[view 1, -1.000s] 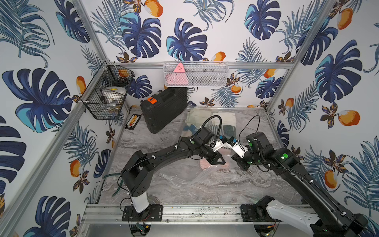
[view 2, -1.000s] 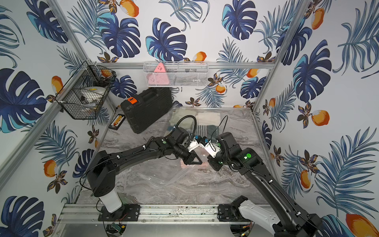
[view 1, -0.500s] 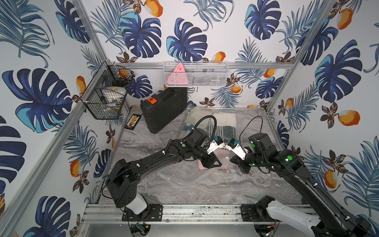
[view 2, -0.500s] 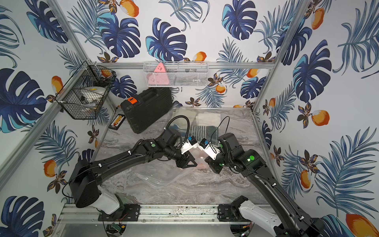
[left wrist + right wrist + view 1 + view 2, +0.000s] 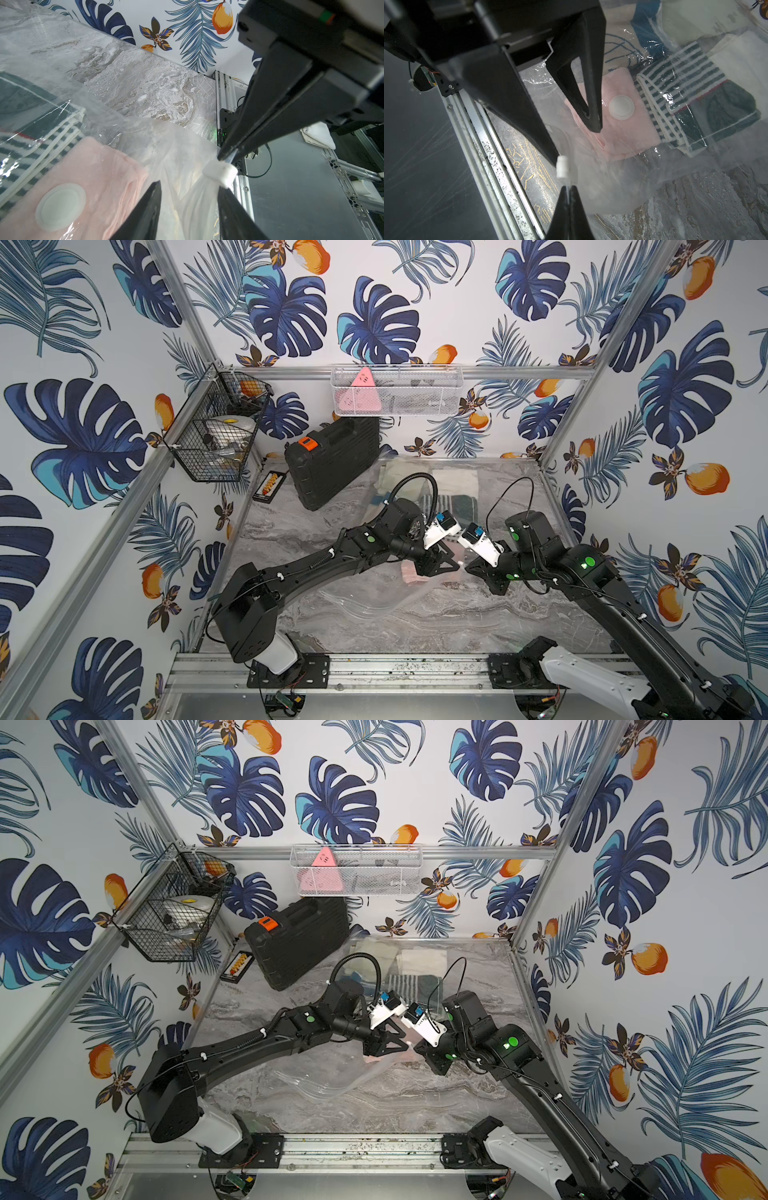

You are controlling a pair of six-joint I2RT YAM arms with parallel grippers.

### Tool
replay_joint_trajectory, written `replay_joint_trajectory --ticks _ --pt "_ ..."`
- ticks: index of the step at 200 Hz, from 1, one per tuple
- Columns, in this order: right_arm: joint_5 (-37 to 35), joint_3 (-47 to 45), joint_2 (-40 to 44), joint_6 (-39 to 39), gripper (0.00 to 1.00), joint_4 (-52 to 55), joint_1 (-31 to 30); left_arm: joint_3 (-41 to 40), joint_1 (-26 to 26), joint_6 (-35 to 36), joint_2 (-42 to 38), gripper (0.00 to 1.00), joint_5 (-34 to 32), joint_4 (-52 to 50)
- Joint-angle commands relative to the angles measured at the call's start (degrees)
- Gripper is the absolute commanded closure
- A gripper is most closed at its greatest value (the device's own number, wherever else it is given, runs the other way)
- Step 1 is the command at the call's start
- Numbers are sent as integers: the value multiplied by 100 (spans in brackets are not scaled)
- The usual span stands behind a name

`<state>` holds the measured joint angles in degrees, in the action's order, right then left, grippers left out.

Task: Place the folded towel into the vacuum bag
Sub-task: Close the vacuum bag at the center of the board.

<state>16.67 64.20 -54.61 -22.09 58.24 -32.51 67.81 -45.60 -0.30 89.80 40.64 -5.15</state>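
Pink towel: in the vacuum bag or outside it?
Apparently in: clear film of the vacuum bag covers the folded pink towel, the white valve over it. Whether film also runs beneath cannot be told.

Black case (image 5: 332, 462) in worktop's far left corner, small tray (image 5: 270, 486) beside it, wire basket (image 5: 216, 435) on left wall, mesh basket (image 5: 397, 391) holding pink triangle (image 5: 360, 396) on back wall.

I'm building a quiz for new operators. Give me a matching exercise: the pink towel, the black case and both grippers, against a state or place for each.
Things:
1 pink towel
2 black case
3 left gripper
4 right gripper

States:
A shut on the edge of the vacuum bag
B by the back wall
C open, over the bag
D seen through clear plastic, under the white valve

Pairs: 1-D, 2-B, 3-C, 4-A.
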Motion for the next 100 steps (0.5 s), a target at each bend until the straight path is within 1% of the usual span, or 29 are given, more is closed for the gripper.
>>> replay_joint_trajectory --ticks 1,20,39,65,100 --pt "151 -4 34 32 100 -65 -9 38 -15 -146 85 57 367 515" --pt "110 -31 61 73 100 -112 -10 21 -29 -246 135 60 546 540" --pt "26 -76 70 95 100 -114 -10 -65 -43 -296 89 58 609 629" --pt "18 -66 80 108 100 -99 -10 -177 -37 -94 -56 55 697 658" --pt "21 -44 71 134 100 -88 -9 36 -55 32 92 56 883 463"
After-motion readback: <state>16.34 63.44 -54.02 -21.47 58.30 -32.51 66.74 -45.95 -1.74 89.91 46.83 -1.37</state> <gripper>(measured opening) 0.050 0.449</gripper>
